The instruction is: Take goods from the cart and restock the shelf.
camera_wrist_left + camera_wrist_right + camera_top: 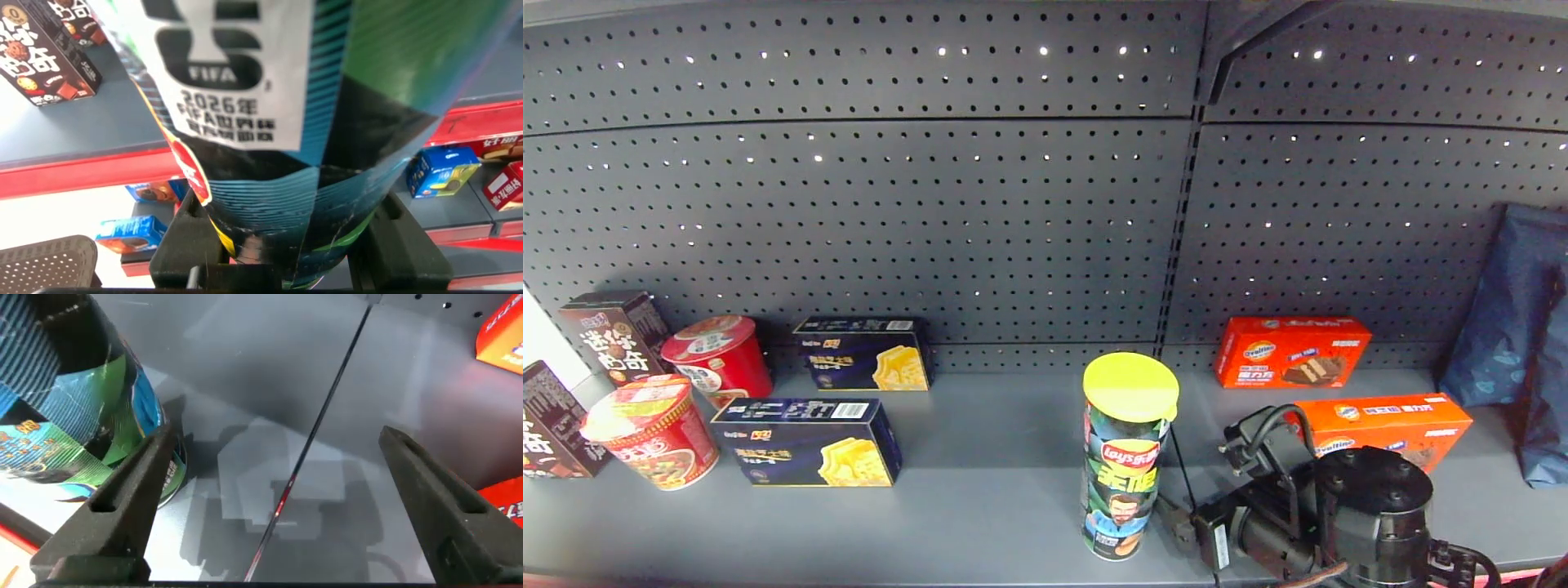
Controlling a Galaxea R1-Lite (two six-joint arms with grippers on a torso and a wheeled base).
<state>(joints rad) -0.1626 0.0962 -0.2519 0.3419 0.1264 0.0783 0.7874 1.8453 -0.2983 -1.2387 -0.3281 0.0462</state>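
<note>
A tall chips can [1128,457] with a yellow lid stands upright near the front edge of the grey shelf [996,506]. My right gripper [278,441] is open just to the can's right at shelf level, and the can [90,416] sits beside and outside one finger [122,506]. In the head view the right gripper [1180,518] sits low beside the can's base. My left gripper [294,237] is shut on a second chips can [327,122], whose printed side is close against the camera.
Two orange boxes [1290,351] [1388,425] lie right of the can, with blue bags [1519,327] at the far right. Dark blue boxes [809,441], red noodle cups [654,433] and brown boxes [613,335] fill the left. Open shelf lies between them.
</note>
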